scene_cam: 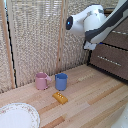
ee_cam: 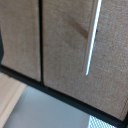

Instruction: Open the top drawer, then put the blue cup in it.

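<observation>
Top drawer [scene_cam: 118, 39] with a brown woven-looking front and a thin silver bar handle [ee_cam: 92, 37], is seen shut at the exterior view's right, flush with the drawer below it [scene_cam: 111, 61]. Nothing of the task looks done yet: the drawer must be pulled open, then the cup put inside. The white and black robot arm [scene_cam: 92, 22] is held up near the drawer front. Its hand cannot be seen, so how open it is cannot be told. The small plain blue cup [scene_cam: 61, 81] is stood upright on the pale wooden tabletop [scene_cam: 95, 102], just beside a pink mug [scene_cam: 42, 80].
</observation>
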### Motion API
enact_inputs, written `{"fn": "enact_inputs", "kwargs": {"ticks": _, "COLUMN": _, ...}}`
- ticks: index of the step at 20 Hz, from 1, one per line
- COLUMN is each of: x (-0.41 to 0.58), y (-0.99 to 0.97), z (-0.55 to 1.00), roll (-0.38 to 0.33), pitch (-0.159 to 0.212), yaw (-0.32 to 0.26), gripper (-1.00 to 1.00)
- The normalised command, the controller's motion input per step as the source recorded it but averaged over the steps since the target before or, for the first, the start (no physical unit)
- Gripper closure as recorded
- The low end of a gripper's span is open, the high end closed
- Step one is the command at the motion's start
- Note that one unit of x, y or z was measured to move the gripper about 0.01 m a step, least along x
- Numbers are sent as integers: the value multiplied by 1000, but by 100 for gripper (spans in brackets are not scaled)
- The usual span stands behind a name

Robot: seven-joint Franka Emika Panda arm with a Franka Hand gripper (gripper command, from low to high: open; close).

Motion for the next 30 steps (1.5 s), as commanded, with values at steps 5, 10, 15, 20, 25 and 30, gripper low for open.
{"fn": "enact_inputs", "kwargs": {"ticks": 5, "x": -126, "y": -591, "z": 170, "roll": -242, "pitch": -94, "yaw": 75, "gripper": -100}}
{"fn": "enact_inputs", "kwargs": {"ticks": 10, "x": -5, "y": -523, "z": -20, "roll": -186, "pitch": -15, "yaw": 106, "gripper": -100}}
{"fn": "enact_inputs", "kwargs": {"ticks": 15, "x": 0, "y": -583, "z": -39, "roll": -81, "pitch": 0, "yaw": 146, "gripper": -100}}
{"fn": "enact_inputs", "kwargs": {"ticks": 20, "x": 0, "y": -463, "z": 37, "roll": 13, "pitch": 2, "yaw": 276, "gripper": -100}}
{"fn": "enact_inputs", "kwargs": {"ticks": 25, "x": 30, "y": -124, "z": 27, "roll": 39, "pitch": 8, "yaw": 281, "gripper": 100}}
{"fn": "enact_inputs", "kwargs": {"ticks": 30, "x": 37, "y": -46, "z": -7, "roll": 0, "pitch": 0, "yaw": 2, "gripper": 100}}
